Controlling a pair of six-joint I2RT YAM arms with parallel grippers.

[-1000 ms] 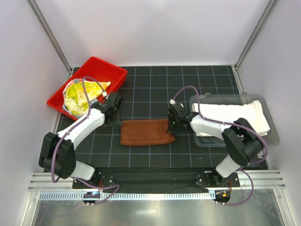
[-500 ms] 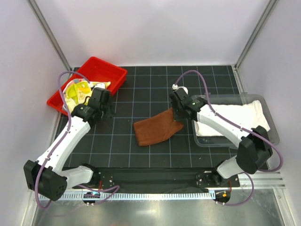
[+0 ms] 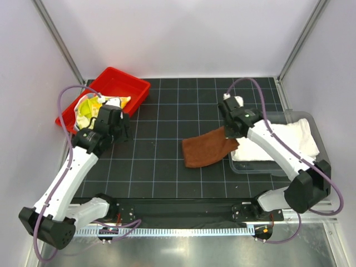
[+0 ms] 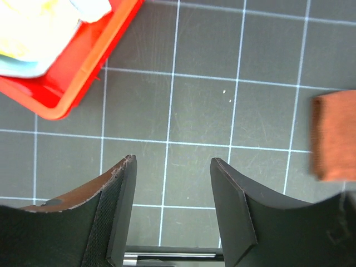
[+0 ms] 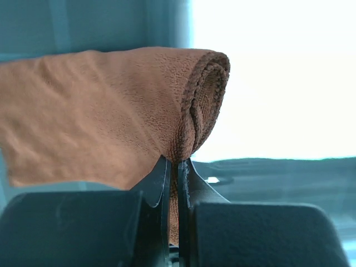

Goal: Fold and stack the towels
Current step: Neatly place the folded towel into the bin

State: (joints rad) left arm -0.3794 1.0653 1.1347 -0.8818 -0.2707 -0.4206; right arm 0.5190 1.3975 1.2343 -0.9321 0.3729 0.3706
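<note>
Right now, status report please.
Left gripper open, empty. Right gripper shut on folded brown cloth towel, at edge of clear plastic bin. Nothing blocking.

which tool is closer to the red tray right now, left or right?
Left. The left tool hangs open over the mat just beside the red tray's corner. The right tool is far across the mat, shut on the brown towel by the clear bin.

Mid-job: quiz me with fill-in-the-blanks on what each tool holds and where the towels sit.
The towel pinched in the right tool is ____.
The open left tool holds ____.
The white towel lies in the clear ____.
The yellow-green towel lies in the ____ tray.
Missing words: brown, nothing, bin, red.
</note>
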